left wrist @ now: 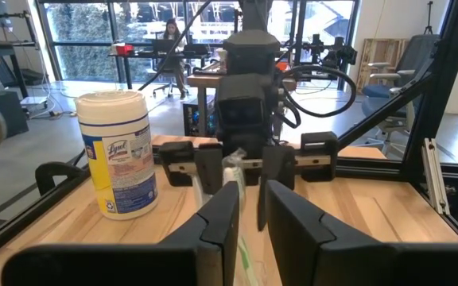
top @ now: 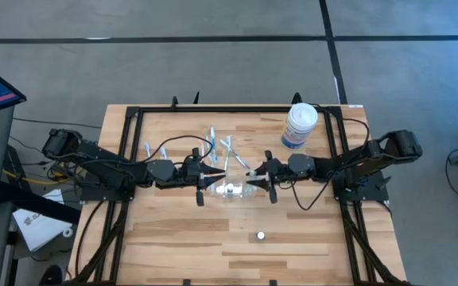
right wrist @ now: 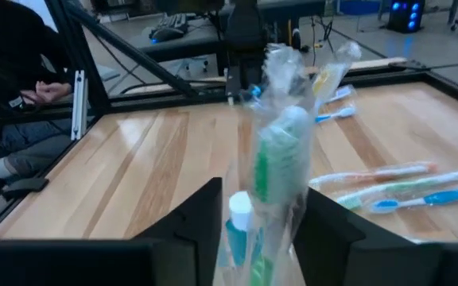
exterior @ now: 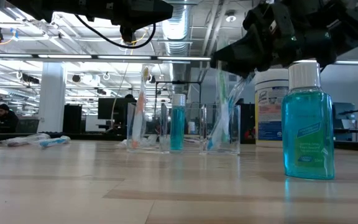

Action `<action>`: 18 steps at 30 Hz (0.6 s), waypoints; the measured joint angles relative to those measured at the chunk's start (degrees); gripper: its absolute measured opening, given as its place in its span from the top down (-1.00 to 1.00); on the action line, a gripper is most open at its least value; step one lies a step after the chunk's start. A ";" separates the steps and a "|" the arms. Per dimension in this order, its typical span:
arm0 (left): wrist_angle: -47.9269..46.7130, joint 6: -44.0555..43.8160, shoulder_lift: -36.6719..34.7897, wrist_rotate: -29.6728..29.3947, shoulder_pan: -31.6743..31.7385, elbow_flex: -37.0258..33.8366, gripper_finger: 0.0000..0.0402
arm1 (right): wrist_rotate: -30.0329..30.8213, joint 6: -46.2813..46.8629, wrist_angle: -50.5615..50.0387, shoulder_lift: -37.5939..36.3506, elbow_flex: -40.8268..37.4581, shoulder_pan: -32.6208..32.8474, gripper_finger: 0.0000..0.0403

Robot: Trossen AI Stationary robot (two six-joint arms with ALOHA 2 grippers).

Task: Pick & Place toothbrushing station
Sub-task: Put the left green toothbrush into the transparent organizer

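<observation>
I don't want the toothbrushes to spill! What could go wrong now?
1. The right pincer sits around the tall green toothbrush in a crinkly clear wrapper. Backing away might snag the wrapper and pull the brush out, or tip the small clear plastic cup.
2. The left pincer is right across the cup, very close, so the two might bump.

Grey floor (top: 213, 63) crossed by dark lines, big windows (left wrist: 94, 40), ceiling lights — open workshop, desks behind.
</observation>
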 joint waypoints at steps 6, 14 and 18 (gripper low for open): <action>0.00 -0.01 0.00 0.01 0.00 0.02 0.70 | -0.02 -0.24 -0.85 0.00 0.00 0.29 0.15; 0.00 0.00 0.00 0.01 0.00 0.00 0.70 | -0.02 -0.33 -1.61 -0.31 0.31 0.29 0.00; 0.00 0.00 0.00 0.00 0.00 0.01 0.70 | -0.14 -0.82 -4.22 -0.50 1.93 0.64 -0.01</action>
